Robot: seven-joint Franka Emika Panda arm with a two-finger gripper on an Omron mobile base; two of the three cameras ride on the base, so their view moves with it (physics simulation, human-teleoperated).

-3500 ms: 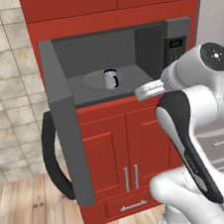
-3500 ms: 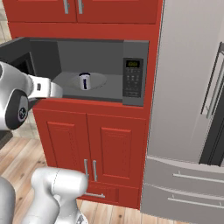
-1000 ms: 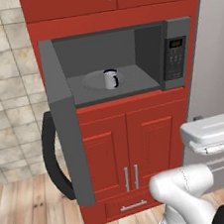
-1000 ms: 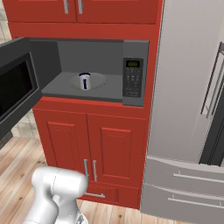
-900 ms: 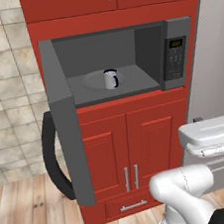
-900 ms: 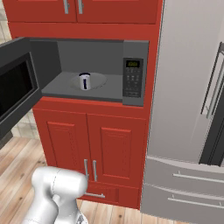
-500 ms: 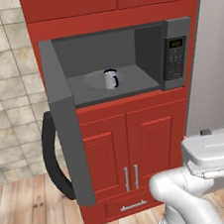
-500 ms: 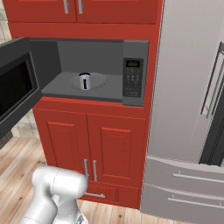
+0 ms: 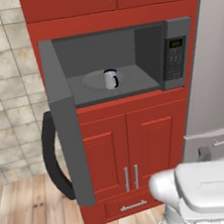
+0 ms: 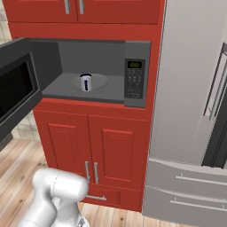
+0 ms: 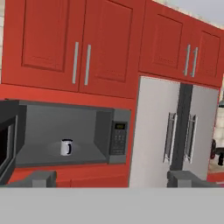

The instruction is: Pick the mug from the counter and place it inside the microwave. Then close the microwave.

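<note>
A steel fridge (image 10: 186,111) stood beside red cabinets (image 9: 134,151) that framed the microwave (image 9: 122,62), its door (image 9: 70,139) hanging wide open to the left. The mug (image 9: 110,78) sat upright on the round turntable (image 10: 99,82) inside — alone, handle showing. The gripper (image 11: 111,179) held its 2 fingertips (image 11: 41,178) spread wide, gripping nothing, well back from the oven.

Flat, even, slightly soft rendered light

The mug (image 11: 66,147) stands upright inside the open microwave (image 11: 70,135).
</note>
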